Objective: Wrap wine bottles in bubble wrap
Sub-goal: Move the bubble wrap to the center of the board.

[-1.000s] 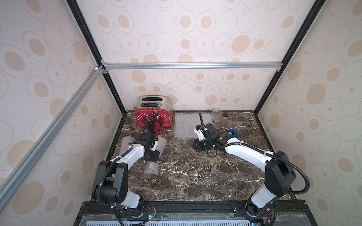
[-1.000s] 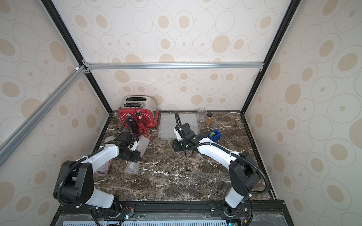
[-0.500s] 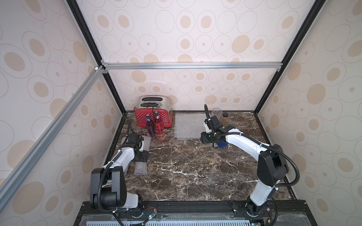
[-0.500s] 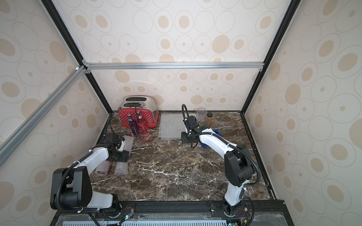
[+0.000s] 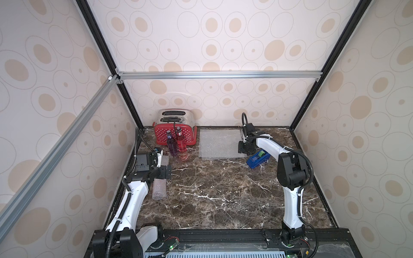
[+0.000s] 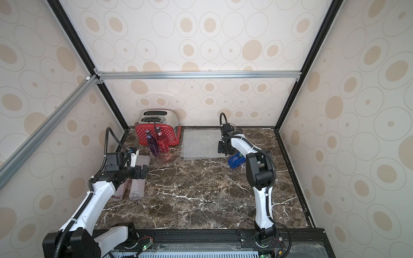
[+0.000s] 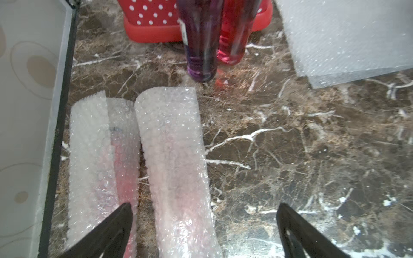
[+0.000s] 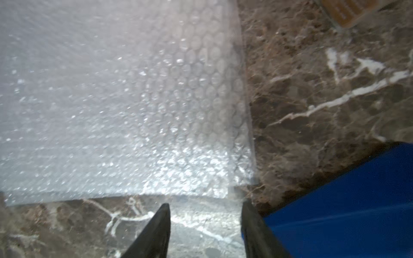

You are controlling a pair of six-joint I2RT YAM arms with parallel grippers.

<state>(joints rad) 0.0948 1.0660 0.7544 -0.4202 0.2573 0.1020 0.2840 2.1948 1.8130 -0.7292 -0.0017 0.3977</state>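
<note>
Bubble wrap [image 8: 125, 100] corner — right gripper [image 8: 205, 203] parted, near

The left gripper [image 6: 141, 172] hovers over two bubble-wrapped bottles [image 6: 136, 189] lying side by side; a purple bottle [image 6: 152, 145] and a red bottle [image 6: 163, 143] stand beyond it. The right gripper [image 6: 224, 152] hangs at the edge of the bubble wrap sheet [image 6: 200, 144], with a blue tape dispenser [image 6: 235, 161] just beside it.

Nothing legible anywhere — the white tag [image 7: 184, 31] on the purple bottle [image 7: 201, 40] is only a blur.

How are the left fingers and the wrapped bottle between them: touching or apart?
Apart: left wrist view shows marble between the wrapped bottle and both fingers.
</note>
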